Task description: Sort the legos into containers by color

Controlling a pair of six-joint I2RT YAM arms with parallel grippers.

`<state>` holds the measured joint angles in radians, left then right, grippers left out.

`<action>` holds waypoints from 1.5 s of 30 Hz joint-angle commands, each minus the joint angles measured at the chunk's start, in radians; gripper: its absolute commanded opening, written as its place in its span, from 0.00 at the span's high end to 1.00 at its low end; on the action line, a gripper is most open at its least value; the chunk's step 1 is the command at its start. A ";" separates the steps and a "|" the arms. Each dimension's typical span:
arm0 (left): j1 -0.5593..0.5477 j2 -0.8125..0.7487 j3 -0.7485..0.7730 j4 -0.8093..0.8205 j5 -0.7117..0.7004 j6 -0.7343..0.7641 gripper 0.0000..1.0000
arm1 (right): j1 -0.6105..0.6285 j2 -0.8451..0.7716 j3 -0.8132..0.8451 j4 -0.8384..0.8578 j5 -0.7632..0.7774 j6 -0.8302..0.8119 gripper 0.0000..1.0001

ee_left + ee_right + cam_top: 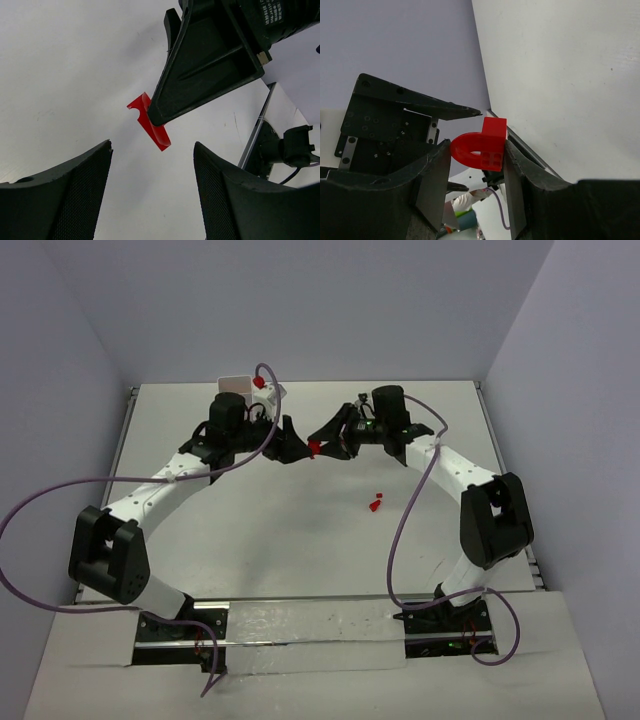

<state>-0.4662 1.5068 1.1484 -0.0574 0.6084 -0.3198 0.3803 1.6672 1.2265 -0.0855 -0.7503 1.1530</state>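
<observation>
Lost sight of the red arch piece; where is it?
The arch piece sits pinched in the right gripper, over the table, centre-back in the top view, facing the open left gripper.

We count three red legos: the held lego [481, 146], the loose lego [376, 504], the far lego [259, 383]. We count one white tray [233, 385] and two hands, left hand [297, 446] and right hand [328, 438].

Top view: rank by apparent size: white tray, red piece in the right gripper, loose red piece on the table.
1. White tray: largest, though partly hidden.
2. Held red piece and loose red piece: these look alike, and the held one is partly hidden, so unranked.
</observation>
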 commanded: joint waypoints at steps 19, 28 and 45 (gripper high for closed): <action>-0.015 0.060 0.066 0.068 -0.025 -0.026 0.84 | 0.045 -0.009 0.019 0.111 -0.060 0.029 0.89; 0.005 0.020 0.045 0.013 -0.003 0.008 1.00 | 0.034 -0.016 0.026 0.060 -0.054 -0.023 0.26; 0.218 0.047 0.331 -0.617 -0.253 0.960 0.99 | -0.120 -0.072 0.148 -0.228 0.037 -0.389 0.09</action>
<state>-0.2580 1.5280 1.3706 -0.5477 0.4577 0.3335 0.2621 1.6435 1.3265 -0.2738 -0.7192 0.8364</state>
